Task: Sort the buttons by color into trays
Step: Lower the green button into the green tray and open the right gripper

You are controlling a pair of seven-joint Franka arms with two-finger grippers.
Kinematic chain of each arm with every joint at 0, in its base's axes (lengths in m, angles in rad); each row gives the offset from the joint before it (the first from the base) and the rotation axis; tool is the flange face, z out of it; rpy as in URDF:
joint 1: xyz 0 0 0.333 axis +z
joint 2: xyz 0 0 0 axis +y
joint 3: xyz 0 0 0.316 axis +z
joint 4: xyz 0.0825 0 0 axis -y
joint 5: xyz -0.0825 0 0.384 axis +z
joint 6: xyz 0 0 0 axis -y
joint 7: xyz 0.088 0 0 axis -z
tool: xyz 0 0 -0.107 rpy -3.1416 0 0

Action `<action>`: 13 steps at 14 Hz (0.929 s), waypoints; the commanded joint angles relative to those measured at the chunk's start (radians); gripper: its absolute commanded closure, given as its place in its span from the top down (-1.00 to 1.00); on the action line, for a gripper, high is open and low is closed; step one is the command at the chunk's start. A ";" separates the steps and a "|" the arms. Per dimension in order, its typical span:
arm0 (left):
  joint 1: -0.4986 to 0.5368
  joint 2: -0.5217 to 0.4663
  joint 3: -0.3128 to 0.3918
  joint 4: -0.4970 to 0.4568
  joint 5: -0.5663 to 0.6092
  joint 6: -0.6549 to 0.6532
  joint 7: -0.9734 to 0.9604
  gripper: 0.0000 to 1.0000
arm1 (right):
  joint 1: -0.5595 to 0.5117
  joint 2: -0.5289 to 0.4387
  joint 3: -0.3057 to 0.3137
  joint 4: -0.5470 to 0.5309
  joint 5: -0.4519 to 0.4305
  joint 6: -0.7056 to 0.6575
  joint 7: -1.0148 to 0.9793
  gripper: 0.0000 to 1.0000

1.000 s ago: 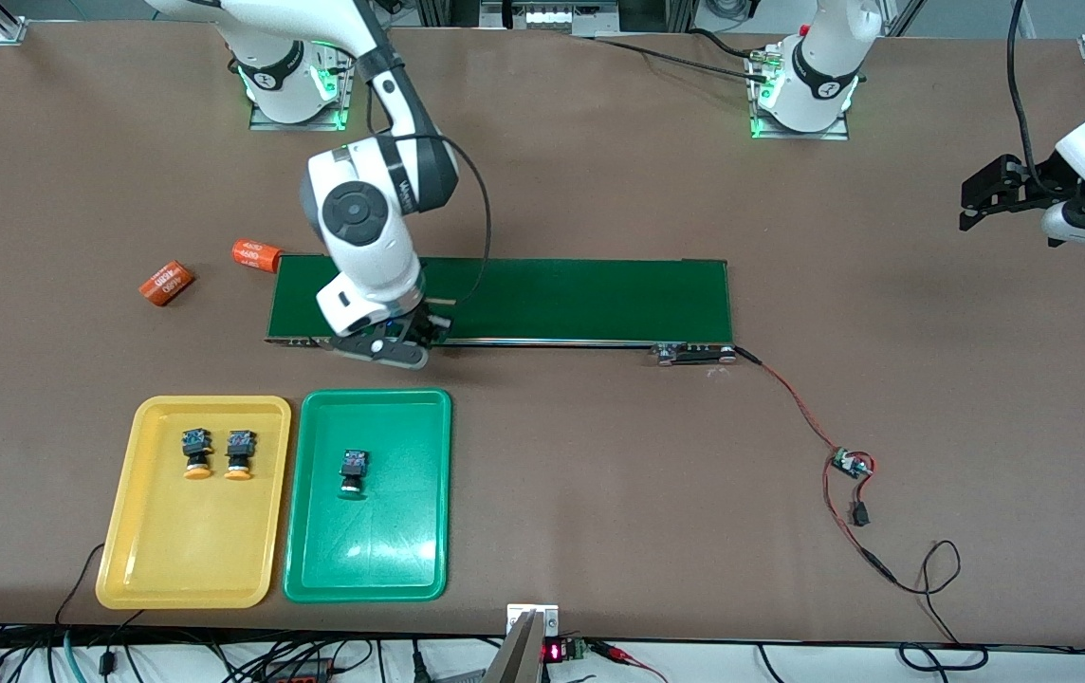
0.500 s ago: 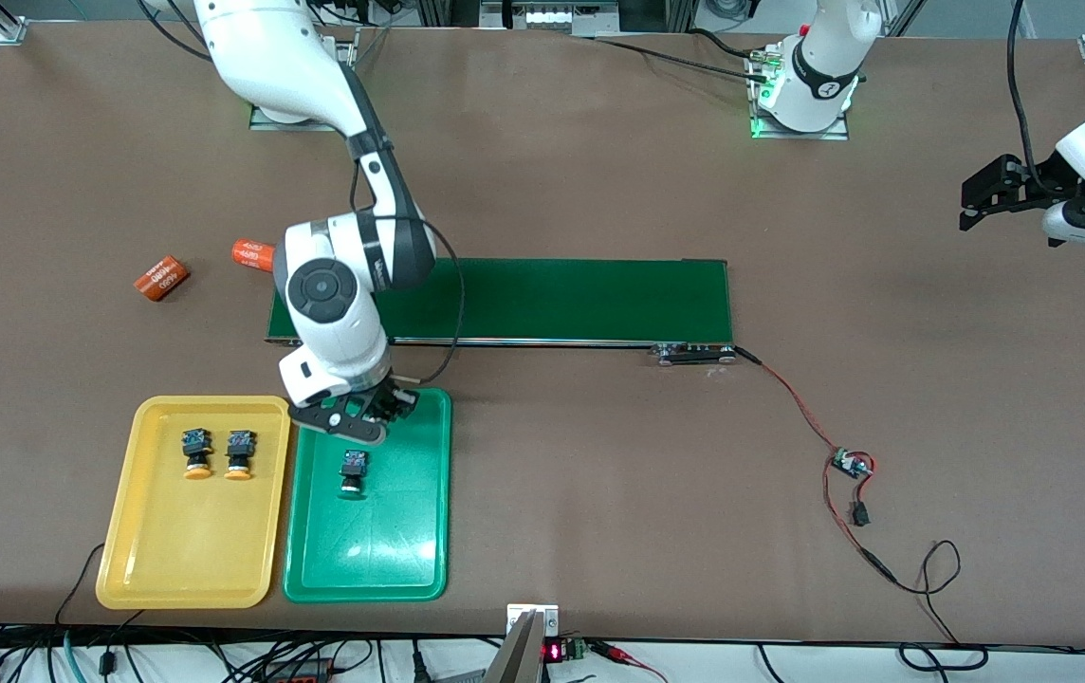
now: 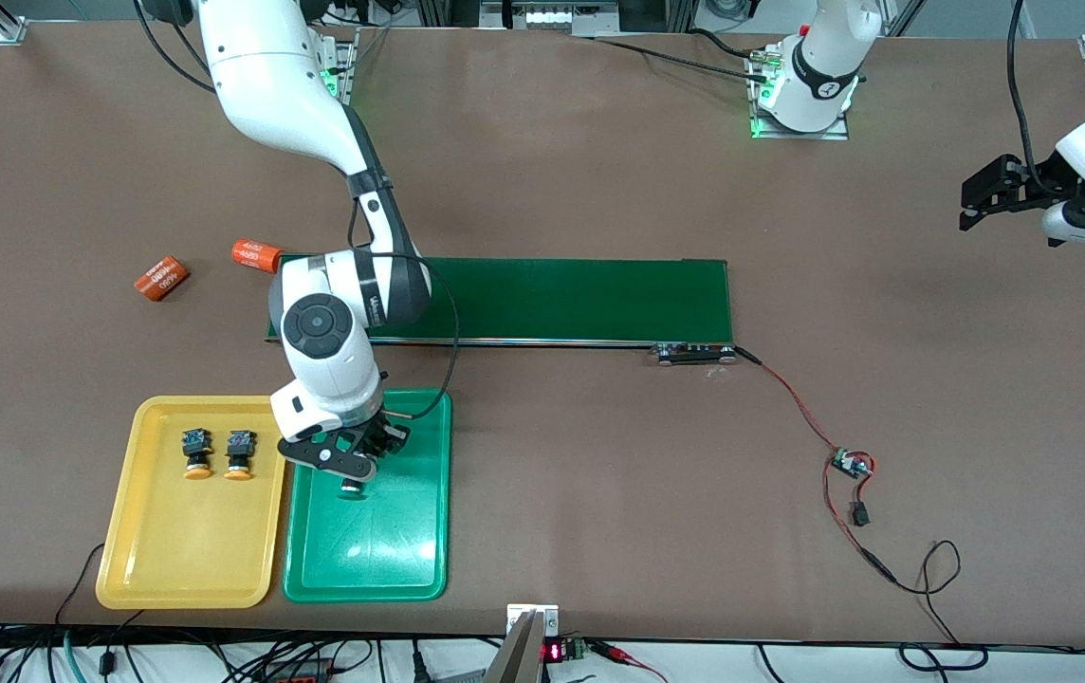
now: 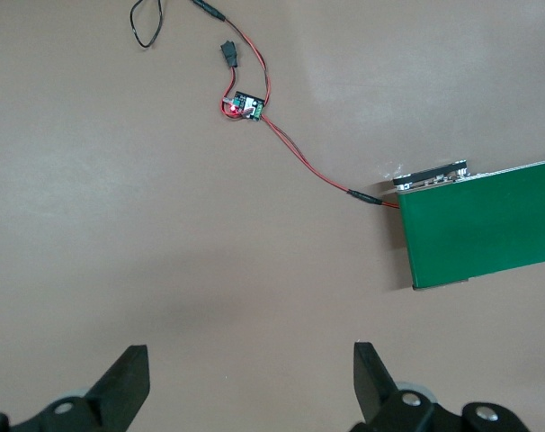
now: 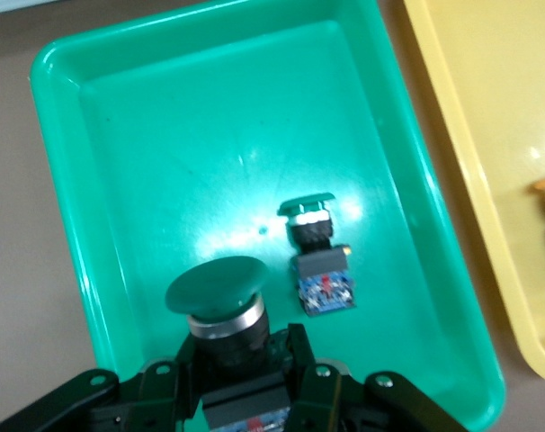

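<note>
Nearly done: two yellow-capped buttons (image 3: 211,453) in yellow tray (image 3: 163,560), one green button (image 5: 316,256) in green tray (image 3: 391,569), last green-capped button (image 5: 220,306) clamped in right gripper (image 3: 345,460) jaws above it; left gripper (image 3: 983,194) idle over worktop (image 3: 599,171), jaws wide, empty.

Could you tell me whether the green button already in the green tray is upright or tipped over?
Tipped: the green button lies on its side on the green tray floor.
</note>
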State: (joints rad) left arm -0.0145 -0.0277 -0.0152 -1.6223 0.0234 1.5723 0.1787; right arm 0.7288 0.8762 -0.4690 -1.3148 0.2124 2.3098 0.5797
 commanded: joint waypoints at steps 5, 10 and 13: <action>-0.002 0.011 -0.002 0.029 0.007 -0.021 -0.010 1.00 | -0.098 0.153 0.066 0.167 0.041 0.043 -0.014 -0.41; -0.002 0.011 -0.002 0.029 0.007 -0.021 -0.010 1.00 | -0.100 0.196 0.069 0.187 0.044 0.063 -0.011 -0.41; -0.002 0.011 -0.002 0.029 0.007 -0.021 -0.010 1.00 | -0.117 0.199 0.108 0.187 0.044 0.077 -0.009 -0.40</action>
State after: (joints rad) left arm -0.0146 -0.0277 -0.0152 -1.6222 0.0234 1.5723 0.1787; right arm 0.6410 1.0602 -0.3949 -1.1649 0.2354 2.3802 0.5798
